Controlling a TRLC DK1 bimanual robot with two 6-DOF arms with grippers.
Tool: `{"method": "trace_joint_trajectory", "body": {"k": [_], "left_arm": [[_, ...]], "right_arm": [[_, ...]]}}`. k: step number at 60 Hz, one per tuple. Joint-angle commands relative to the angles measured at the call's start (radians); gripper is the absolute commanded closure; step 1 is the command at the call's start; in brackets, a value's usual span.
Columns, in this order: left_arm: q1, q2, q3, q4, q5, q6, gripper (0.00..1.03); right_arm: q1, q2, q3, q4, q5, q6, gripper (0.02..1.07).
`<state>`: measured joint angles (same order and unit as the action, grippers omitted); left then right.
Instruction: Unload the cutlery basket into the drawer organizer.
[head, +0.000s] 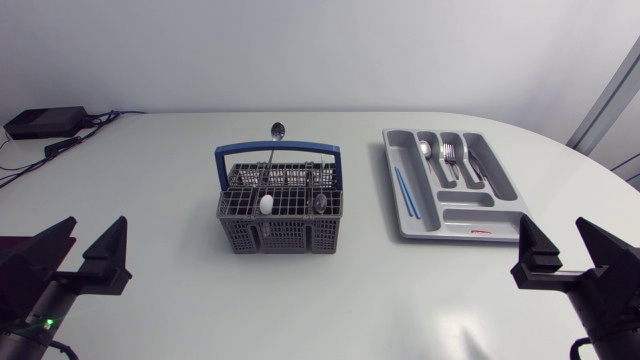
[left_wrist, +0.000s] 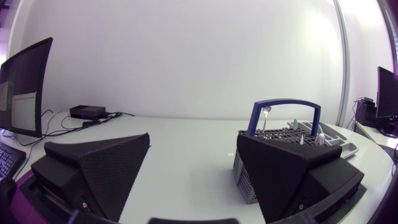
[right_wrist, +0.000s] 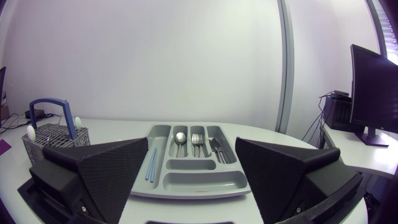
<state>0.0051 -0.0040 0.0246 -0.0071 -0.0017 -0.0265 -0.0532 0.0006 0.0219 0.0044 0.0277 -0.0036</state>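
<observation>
While nothing is yet gripped, the left pincer (head: 85, 252) and the right pincer (head: 568, 252) stand wide and empty at the near edge of the tabletop (head: 150, 170). Ahead of the left pincer, off toward the middle, stands the cutlery basket (head: 278, 215), nearer to it than to the right pincer. Its blue handle (head: 277, 152) arches crosswise over the top, so a reach from above has to drop beside it. The cutlery stands upright, a long spoon (head: 277, 131) rising highest at the far side. Ahead of the right pincer lies the drawer organizer (head: 422, 218), its slots running near to far, well apart from the basket with bare tabletop between.
</observation>
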Motion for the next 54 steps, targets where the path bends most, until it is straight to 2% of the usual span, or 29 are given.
{"method": "trace_joint_trajectory", "body": {"k": [1,27,39,45,54], "left_arm": [[0.004,-0.010,-0.023,-0.001,0.000,-0.015,0.05],[0.007,-0.011,-0.022,0.019,0.000,-0.015,0.05],[0.001,-0.004,0.058,0.018,0.000,-0.015,0.05],[-0.016,0.072,0.136,0.016,0.000,-0.016,0.06],[-0.076,0.311,0.302,-0.033,0.000,-0.020,0.06]], "right_arm": [[0.009,-0.007,-0.023,-0.001,-0.002,0.002,0.06],[0.009,-0.008,-0.025,0.012,0.005,0.001,0.06],[0.021,-0.008,0.016,0.005,0.005,-0.006,0.06],[0.050,-0.005,0.058,-0.011,0.017,-0.006,0.06],[0.073,0.044,0.125,-0.021,0.026,-0.006,0.07]]}}
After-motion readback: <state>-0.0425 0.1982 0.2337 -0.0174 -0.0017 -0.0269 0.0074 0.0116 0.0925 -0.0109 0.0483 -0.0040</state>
